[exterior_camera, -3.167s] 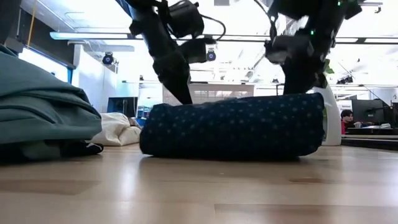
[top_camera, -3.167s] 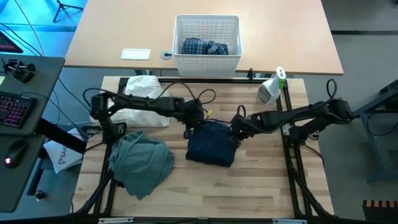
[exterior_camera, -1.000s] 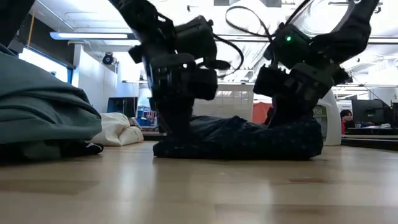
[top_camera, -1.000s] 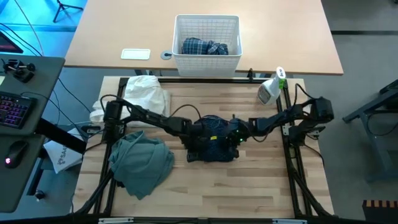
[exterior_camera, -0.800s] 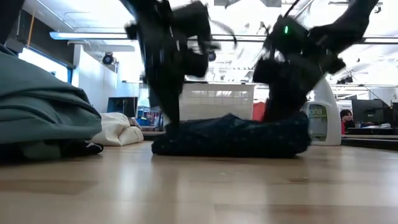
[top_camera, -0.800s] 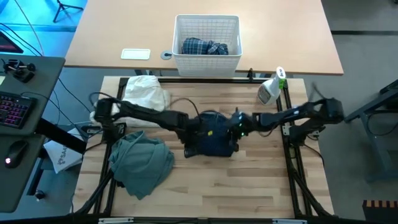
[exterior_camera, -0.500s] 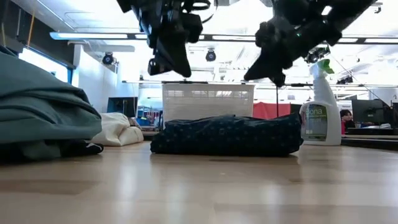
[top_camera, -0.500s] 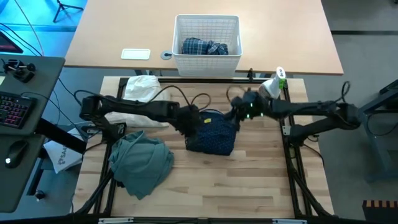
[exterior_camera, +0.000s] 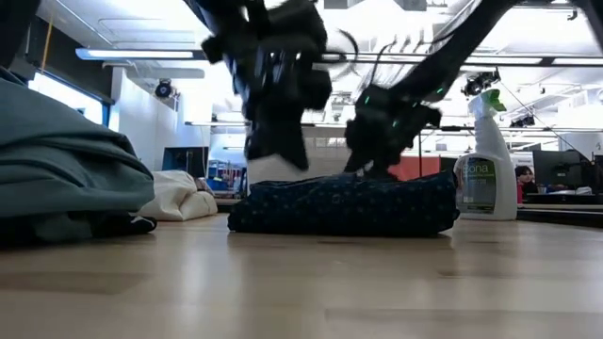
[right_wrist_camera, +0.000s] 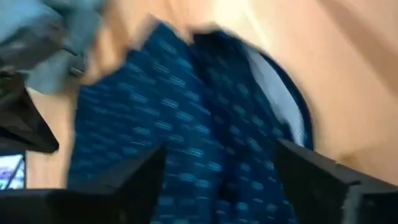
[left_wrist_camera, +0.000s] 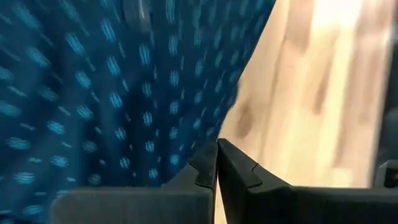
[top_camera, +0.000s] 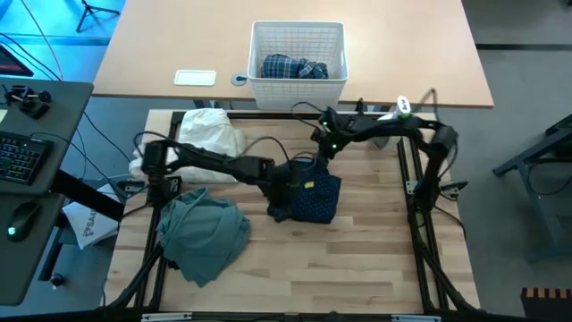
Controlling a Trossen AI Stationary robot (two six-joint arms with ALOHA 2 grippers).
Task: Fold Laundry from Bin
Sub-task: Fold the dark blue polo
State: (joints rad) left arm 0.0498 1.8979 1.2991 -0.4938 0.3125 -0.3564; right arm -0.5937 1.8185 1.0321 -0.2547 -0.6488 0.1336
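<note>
Only wrist views show jaws: left gripper pressed together, right gripper spread above navy dotted trousers.

Navy dotted trousers lie folded into a compact, flat bundle at the middle of the wooden table. Grey-green top lies crumpled to the left; white cloth is heaped behind it. The white lattice bin holds what appears to be a plaid shirt.

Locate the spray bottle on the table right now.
In the high view the spray bottle lies at the table's far right corner, under the right arm, right of the navy dotted trousers; the low view shows it upright beside them.
</note>
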